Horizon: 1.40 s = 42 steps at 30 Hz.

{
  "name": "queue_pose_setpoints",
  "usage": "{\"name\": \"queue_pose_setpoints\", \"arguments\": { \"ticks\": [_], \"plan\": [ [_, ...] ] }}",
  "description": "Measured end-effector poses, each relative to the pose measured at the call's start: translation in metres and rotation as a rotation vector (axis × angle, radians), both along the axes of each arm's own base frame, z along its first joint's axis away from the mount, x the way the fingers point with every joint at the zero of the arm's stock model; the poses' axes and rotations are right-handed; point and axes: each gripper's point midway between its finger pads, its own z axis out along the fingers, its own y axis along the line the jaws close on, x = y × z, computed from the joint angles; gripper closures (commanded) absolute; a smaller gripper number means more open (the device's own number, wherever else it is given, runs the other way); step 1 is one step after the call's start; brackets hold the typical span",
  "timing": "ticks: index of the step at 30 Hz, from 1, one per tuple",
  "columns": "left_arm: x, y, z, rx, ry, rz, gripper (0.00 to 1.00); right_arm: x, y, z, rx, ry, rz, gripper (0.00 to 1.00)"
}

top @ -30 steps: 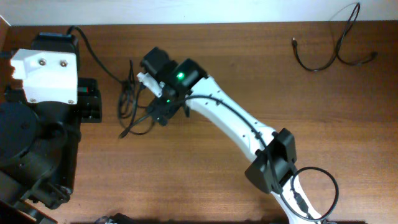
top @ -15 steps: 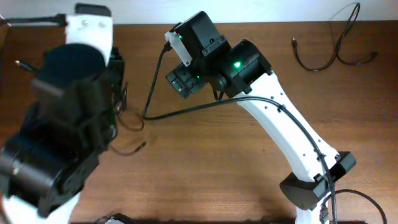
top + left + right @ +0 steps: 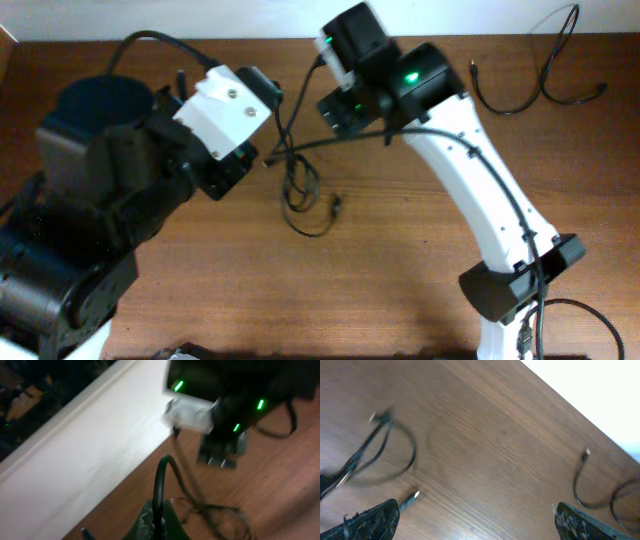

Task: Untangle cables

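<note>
Untangling is looking partly done. Left end effector is pinching one strand of the knotted bundle of thin black cords, which is hanging above brown wooden worktop. Right end effector is hovering spread, empty. One separated thin black cord is lying at the far right corner.

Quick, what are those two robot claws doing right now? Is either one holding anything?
Left gripper: closed on a thin black cord.
Right gripper: open, holding nothing.

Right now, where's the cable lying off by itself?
In the overhead view, the lone cable lies at the table's far right corner, well apart from the tangle near the middle.
</note>
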Motion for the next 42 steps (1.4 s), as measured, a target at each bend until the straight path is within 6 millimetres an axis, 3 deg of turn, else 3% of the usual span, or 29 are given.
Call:
{"name": "queue_pose_setpoints", "arguments": {
  "ticks": [3, 4, 5, 13, 16, 19, 23, 26, 32, 34, 36, 37, 38, 42],
  "plan": [
    [-0.001, 0.016, 0.006, -0.004, -0.018, 0.047, 1.0, 0.019, -0.053, -0.002, 0.031, 0.033, -0.111, 0.01],
    [0.0, 0.019, 0.006, -0.005, -0.019, 0.056, 1.0, 0.026, -0.081, 0.0, 0.066, 0.046, -0.165, 0.01],
    [0.0, 0.019, 0.006, -0.005, -0.019, 0.059, 1.0, 0.026, -0.088, 0.002, 0.077, 0.045, -0.177, 0.01],
    [0.01, 0.019, 0.0, 0.004, 0.003, 0.069, 1.0, 0.013, -0.084, 0.013, 0.121, 0.061, -0.126, 0.01],
    [0.015, 0.018, -0.004, 0.008, 0.013, 0.069, 1.0, 0.007, -0.073, 0.011, 0.173, 0.098, -0.081, 0.03],
    [0.018, 0.017, 0.004, -0.003, -0.018, 0.071, 1.0, -0.009, -0.046, 0.015, 0.271, 0.153, 0.048, 0.02],
    [0.021, 0.019, 0.008, -0.004, -0.037, 0.086, 1.0, -0.066, 0.004, 0.042, 0.393, 0.212, 0.32, 0.01],
    [0.022, 0.02, 0.009, -0.003, -0.046, 0.095, 1.0, -0.11, 0.031, 0.043, 0.371, 0.275, 0.529, 0.01],
    [0.022, 0.02, 0.012, -0.006, -0.055, 0.097, 1.0, -0.153, 0.067, 0.036, 0.266, 0.257, 0.893, 0.01],
    [0.022, 0.021, 0.013, -0.007, -0.058, 0.097, 1.0, -0.149, 0.078, 0.022, 0.251, 0.242, 0.943, 0.01],
    [0.018, 0.022, 0.016, -0.011, -0.068, 0.097, 1.0, -0.135, 0.089, -0.013, 0.243, 0.264, 0.938, 0.01],
    [0.016, 0.023, 0.018, -0.014, -0.075, 0.098, 1.0, -0.128, 0.093, -0.04, 0.235, 0.298, 0.924, 0.01],
    [0.013, 0.024, 0.021, -0.017, -0.084, 0.098, 1.0, -0.125, 0.095, -0.052, 0.232, 0.309, 0.919, 0.01],
    [0.01, 0.025, 0.026, -0.024, -0.1, 0.098, 1.0, -0.108, 0.103, -0.063, 0.206, 0.249, 0.902, 0.01]
  ]
}}
